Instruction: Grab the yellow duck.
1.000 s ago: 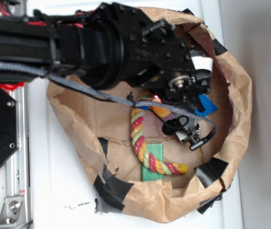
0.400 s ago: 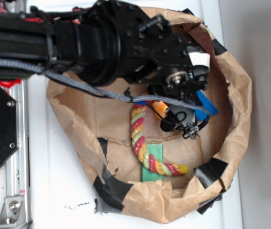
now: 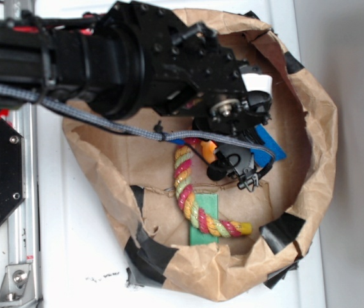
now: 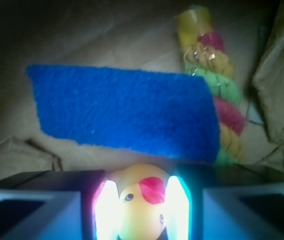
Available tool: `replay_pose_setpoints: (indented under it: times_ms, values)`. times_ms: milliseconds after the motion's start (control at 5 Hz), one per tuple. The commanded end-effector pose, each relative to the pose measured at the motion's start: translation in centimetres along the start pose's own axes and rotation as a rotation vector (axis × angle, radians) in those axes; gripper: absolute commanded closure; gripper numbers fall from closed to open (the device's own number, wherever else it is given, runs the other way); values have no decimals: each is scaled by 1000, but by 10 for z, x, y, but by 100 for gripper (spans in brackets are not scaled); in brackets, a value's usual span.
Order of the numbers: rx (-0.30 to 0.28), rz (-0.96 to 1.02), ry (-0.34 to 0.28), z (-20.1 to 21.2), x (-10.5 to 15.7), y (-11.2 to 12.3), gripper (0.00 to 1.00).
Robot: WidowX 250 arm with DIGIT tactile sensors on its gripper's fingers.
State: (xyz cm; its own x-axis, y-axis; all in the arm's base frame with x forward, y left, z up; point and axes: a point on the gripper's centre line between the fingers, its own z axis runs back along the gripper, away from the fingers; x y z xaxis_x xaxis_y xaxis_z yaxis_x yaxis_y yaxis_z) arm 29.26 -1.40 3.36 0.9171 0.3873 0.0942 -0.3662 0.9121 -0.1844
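White tabletop [image 3: 73, 256] lay under a crumpled brown paper basin [image 3: 323, 160] patched with black tape [image 3: 150, 253], and the black robot arm [image 3: 105, 61] reached in from the left across its upper half. A grey braided cable [image 3: 105, 119] trailed from the arm toward the wrist.

Inside the basin, the gripper [image 3: 223, 157] hung low near the middle. In the exterior view only a small orange-yellow patch of the yellow duck [image 3: 208, 149] showed, just beside the gripper's dark fingers and touching the upper end of the multicoloured rope [image 3: 185, 186]. The wrist view showed more: the yellow duck [image 4: 139, 202] sat between the two brightly lit fingers [image 4: 177, 210], its red beak and one eye facing the camera, the pads pressed close against both of its sides. The gripper [image 4: 141, 210] therefore looked closed on the duck.

A blue sponge-like pad [image 3: 268, 142] lay just right of the gripper in the exterior view; through the wrist camera the same blue pad [image 4: 127, 112] filled the floor beyond the duck. The rope [image 4: 217, 95] ran along the pad's right edge there. In the exterior view the rope curved down and right, crossing over a green block [image 3: 202, 228] near the lower wall of the basin.
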Motion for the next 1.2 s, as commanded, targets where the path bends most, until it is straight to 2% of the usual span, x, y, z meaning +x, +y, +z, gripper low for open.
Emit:
replay_pose_setpoints:
  times_ms: [0,200,400,600,800,1000]
  values:
    - [-21,-35,-56,19,-4,-7,100]
    - [-36,-94,-65,61,-4,-14,100]
    - [-25,-128,-68,115,-6,-2,100]
    - [46,-235,-63,158,-8,13,100]
    - [134,-382,-68,178,-16,23,100]
    - [119,-492,-72,185,-16,28,100]
